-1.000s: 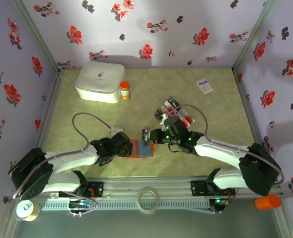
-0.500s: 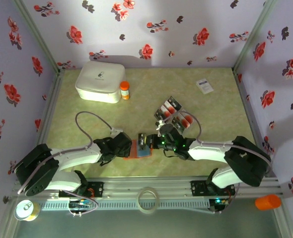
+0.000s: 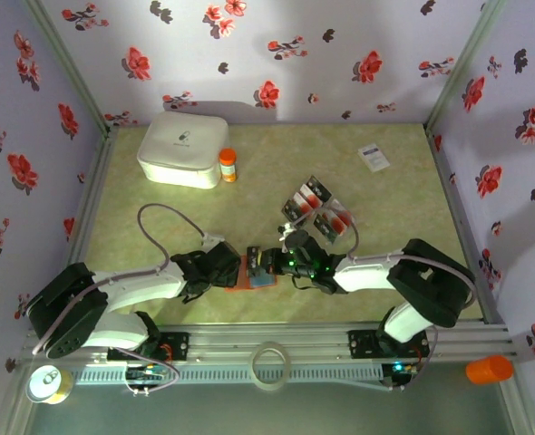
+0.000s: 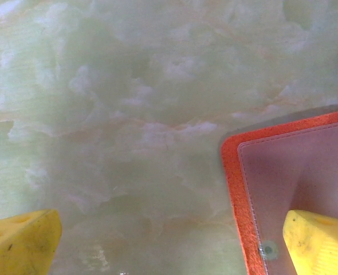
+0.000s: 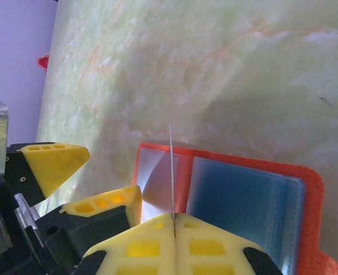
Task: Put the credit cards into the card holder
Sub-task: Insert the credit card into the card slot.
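The table (image 3: 403, 227) has a pale green surface with marble-like veins. 3 walls (image 3: 340, 54) close it in, covered with lilac paper printed with red and dark flowers. The card holder (image 5: 243, 192) lies open and flat on this surface, between the 2 grippers.

The left gripper (image 4: 170, 243) has its 2 yellow fingers wide apart. 1 finger (image 4: 321, 243) lies over the clear pocket inside the holder's orange edge, and the other is over bare table.

The right gripper (image 5: 173, 226) has its fingers pressed together on a credit card (image 5: 171, 172), which is seen only as a thin edge. This card is held aslant over the holder, just beside the nearer left finger. The grey-blue panel is to the right of the card.

The other credit cards (image 3: 317, 210) lie spread out just behind the right fingers. Well beyond the left fingers stand a white box (image 3: 184, 148) and, just beside it, a small orange-capped bottle (image 3: 227, 165). A white card (image 3: 374, 158) lies well beyond the right fingers, near the back wall.
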